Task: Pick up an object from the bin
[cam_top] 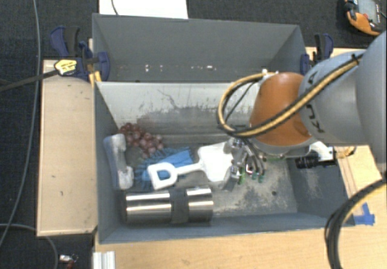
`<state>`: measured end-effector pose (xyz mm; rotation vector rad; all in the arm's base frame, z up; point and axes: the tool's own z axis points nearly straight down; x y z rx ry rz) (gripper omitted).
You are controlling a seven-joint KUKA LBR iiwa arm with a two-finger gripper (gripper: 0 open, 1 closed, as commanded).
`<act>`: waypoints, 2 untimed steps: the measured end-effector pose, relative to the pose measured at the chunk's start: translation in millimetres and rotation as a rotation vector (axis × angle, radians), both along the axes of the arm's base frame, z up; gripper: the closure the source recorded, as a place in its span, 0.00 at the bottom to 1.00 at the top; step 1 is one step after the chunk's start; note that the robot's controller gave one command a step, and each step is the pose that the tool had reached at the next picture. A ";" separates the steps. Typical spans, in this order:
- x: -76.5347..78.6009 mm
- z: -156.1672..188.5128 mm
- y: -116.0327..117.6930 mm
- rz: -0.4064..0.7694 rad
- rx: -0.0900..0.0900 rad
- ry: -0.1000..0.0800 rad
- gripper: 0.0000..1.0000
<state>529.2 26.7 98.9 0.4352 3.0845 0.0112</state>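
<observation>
My gripper [234, 172] is low in the bin, right of centre, its fingers at the right end of a white plastic scoop [195, 168]. The scoop's broad head lies against the fingers and its looped handle points left. Whether the head sits between the fingers I cannot make out. Under the handle lies a blue cloth-like piece [175, 158]. A shiny metal cylinder with a dark band [169, 205] lies along the front wall, left of the gripper.
A bunch of dark red grapes [140, 137] and a pale translucent tube [117, 159] lie at the bin's left side. The arm with its orange cover and looped cables hangs over the right half of the bin.
</observation>
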 end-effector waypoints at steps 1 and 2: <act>-5.9 -10.2 -51.5 0.265 -0.007 0.022 0.00; 2.4 -28.7 2.4 -0.048 0.003 0.003 0.00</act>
